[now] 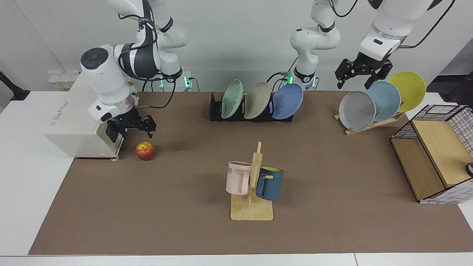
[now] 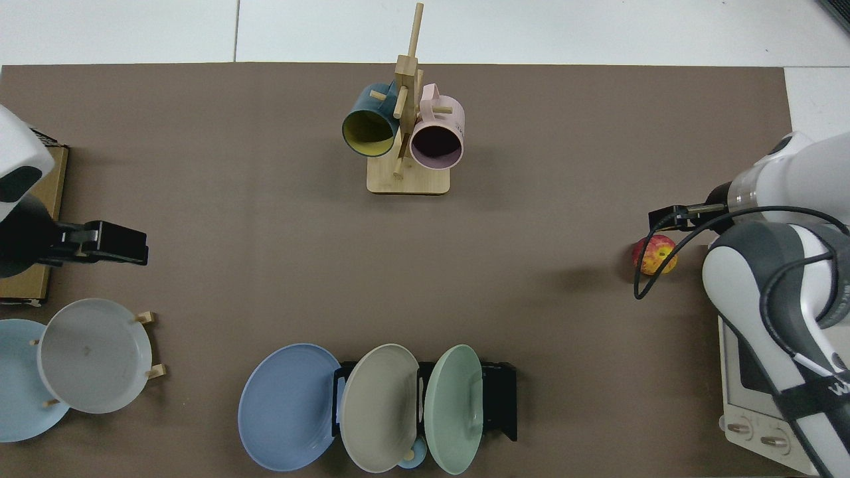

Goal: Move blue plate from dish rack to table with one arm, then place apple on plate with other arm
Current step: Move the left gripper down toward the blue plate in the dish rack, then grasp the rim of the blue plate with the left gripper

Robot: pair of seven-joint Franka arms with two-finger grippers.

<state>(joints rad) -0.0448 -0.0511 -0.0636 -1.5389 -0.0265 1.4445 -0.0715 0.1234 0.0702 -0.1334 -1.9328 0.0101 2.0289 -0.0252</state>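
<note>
Brown table [image 1: 332,221]: blue plate [image 1: 288,101] on edge in dish rack [image 1: 215,109], leaning; left tool [image 1: 364,74] spread above wooden rack [image 1: 369,125]; right tool [image 1: 136,127] spread over apple [image 1: 145,150].

- The table [image 1: 332,155] is matte brown with white borders.
- The dish rack [image 1: 216,111] is black; it holds a periwinkle-blue plate [image 1: 288,101], a beige plate [image 1: 257,100] and a pale green plate [image 1: 232,99].
- The apple [image 1: 145,151] is red with yellow-orange patches.
- The wooden plate rack [image 1: 373,123] is light wood, carrying a grey plate [image 1: 356,110], a sky-blue plate [image 1: 386,96] and a yellow plate [image 1: 408,88].
- The mug stand [image 1: 252,207] is pale wood, with a pink mug [image 1: 238,177] and a dark teal mug [image 1: 270,183] that is yellow inside.
- The arms are white with dark joints; the left gripper [image 1: 360,75] and right gripper [image 1: 136,129] are black.
- The basket [image 1: 458,122] has a black grid on white, with light wooden panels.
- The appliance [image 1: 79,122] is off-white.
</note>
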